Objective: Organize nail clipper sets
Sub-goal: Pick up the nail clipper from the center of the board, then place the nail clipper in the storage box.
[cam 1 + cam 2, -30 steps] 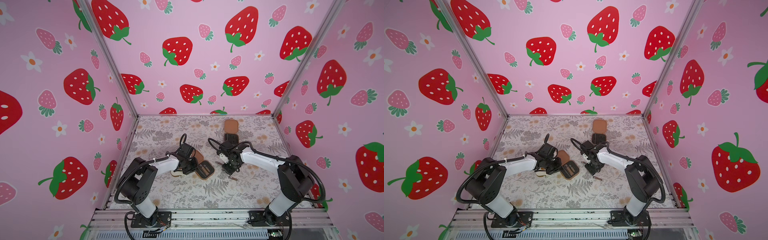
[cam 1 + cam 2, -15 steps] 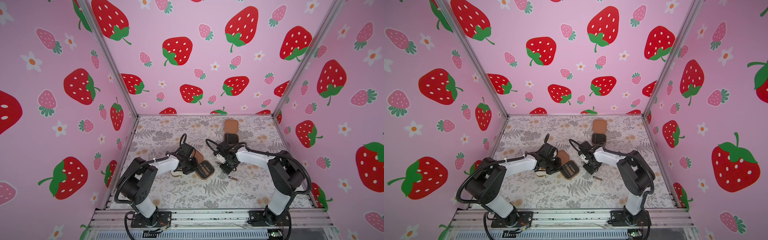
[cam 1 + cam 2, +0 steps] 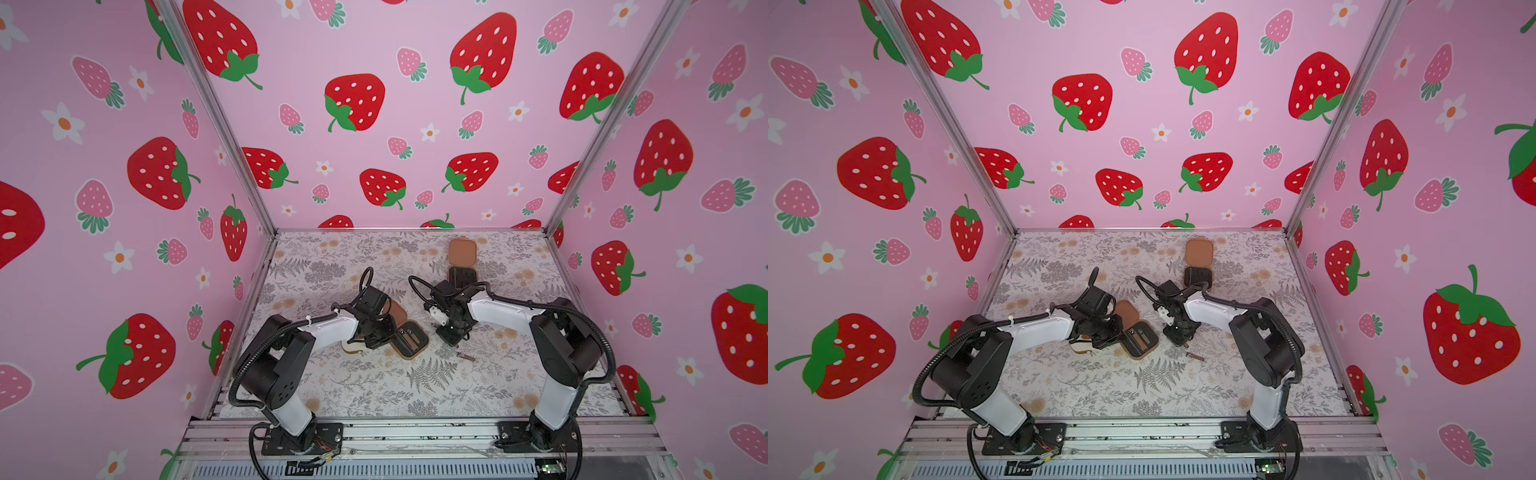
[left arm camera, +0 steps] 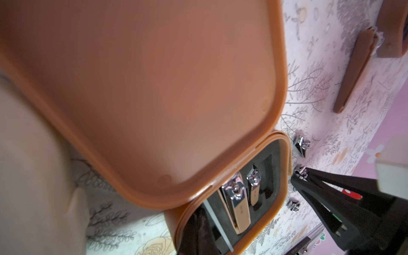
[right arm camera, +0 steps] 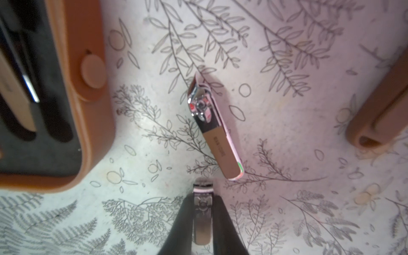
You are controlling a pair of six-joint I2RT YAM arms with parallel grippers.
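- Where the right gripper (image 5: pixel 202 199) is seen from its own wrist, a small clipper (image 5: pixel 202 220) is clamped between the two dark fingers. Its long axis is laid along them, and its chromed head pokes out past the tips.
- A second clipper (image 5: pixel 214 130) is laid flat on the floral table (image 5: pixel 287 110) just beyond that head, apart from it. Its long axis is slanted, with the chromed head turned away from the gripper and the brown tail toward it.
- A third clipper (image 3: pixel 465 356) is seen in both top views, nearer the robot than the right gripper. Its long axis runs roughly across the table.
- The open brown case (image 3: pixel 411 341) is placed mid-table, with its lid (image 3: pixel 397 311) swung out on the far side.
- Two clippers (image 4: pixel 237 205) are seated side by side in its black slots, heads toward the hinge.
- The left gripper (image 3: pixel 376 337) is closed at that lid. Its dark fingertips show by the hinge, but whether the lid is pinched cannot be told.
- A cream case (image 3: pixel 353 348) is partly covered beneath that gripper.
- A second brown case (image 3: pixel 461 262) is laid open near the back wall, lid farther and black base nearer.
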